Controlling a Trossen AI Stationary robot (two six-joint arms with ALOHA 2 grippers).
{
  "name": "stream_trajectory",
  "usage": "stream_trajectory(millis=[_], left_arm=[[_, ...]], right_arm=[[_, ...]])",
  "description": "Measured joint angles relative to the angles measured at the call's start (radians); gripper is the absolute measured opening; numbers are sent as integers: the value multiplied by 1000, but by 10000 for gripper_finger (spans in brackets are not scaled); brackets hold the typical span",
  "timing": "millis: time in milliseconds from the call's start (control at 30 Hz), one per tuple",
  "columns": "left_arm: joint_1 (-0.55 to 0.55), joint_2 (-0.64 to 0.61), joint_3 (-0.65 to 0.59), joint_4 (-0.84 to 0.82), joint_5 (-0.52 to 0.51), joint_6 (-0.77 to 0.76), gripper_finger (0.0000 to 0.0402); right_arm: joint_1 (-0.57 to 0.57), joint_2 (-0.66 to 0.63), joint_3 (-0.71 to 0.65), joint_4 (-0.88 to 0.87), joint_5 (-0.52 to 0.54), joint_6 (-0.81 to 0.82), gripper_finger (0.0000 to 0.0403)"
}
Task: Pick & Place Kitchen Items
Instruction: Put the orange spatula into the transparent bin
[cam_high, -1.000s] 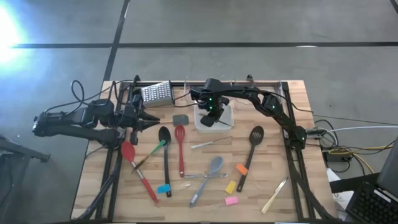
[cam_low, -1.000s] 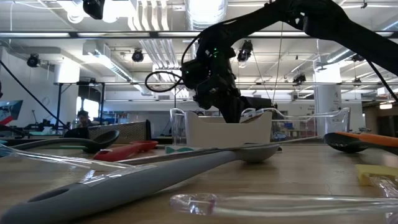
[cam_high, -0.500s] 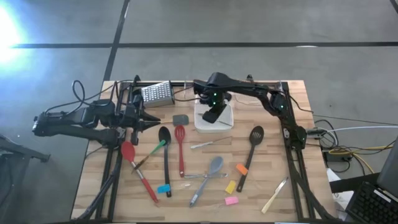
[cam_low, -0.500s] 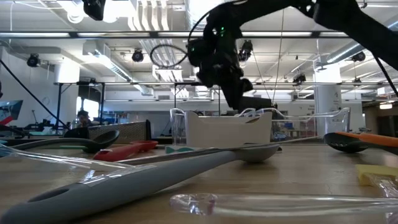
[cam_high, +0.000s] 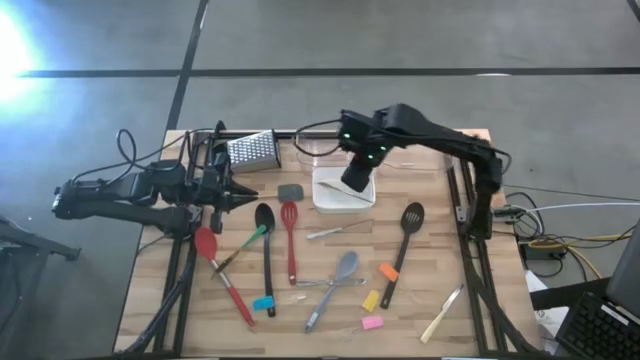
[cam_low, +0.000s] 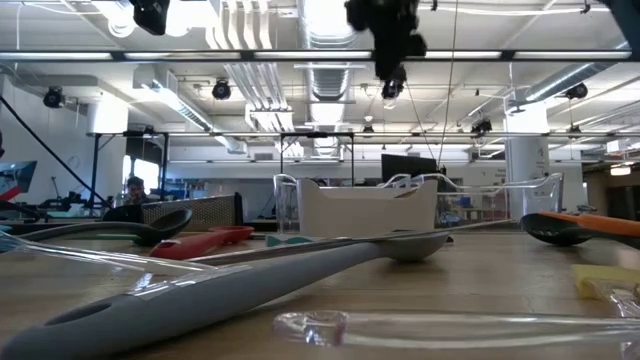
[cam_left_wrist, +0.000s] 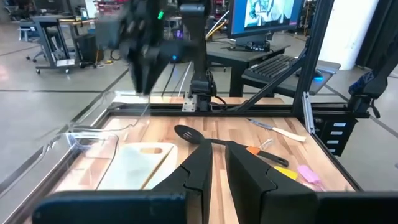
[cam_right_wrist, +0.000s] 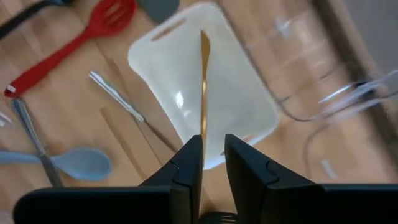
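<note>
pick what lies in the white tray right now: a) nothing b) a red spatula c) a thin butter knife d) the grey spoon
c: the right wrist view shows a thin butter knife lying across the white tray, below the right gripper; the red spatula and grey spoon lie on the table beside it.

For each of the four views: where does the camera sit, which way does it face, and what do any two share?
High: overhead, straight down; both arms, right gripper above the white square tray.
Low: tabletop level, facing the room; grey spoon up front.
Left wrist: past the left gripper, across to the black slotted spoon.
Right wrist: down past the right gripper onto the tray, a thin butter knife inside.
All four share the tray.
</note>
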Motion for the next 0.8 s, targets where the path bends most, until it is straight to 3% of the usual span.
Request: stream_trajectory(millis=[400,800], left_arm=[[0,0,0,-7,0,-1,53],[0,3,0,-10,0,7,53]], right_arm=[[270,-256,-151,2,212,231,54],[490,-368,-459,60,233,471,54]])
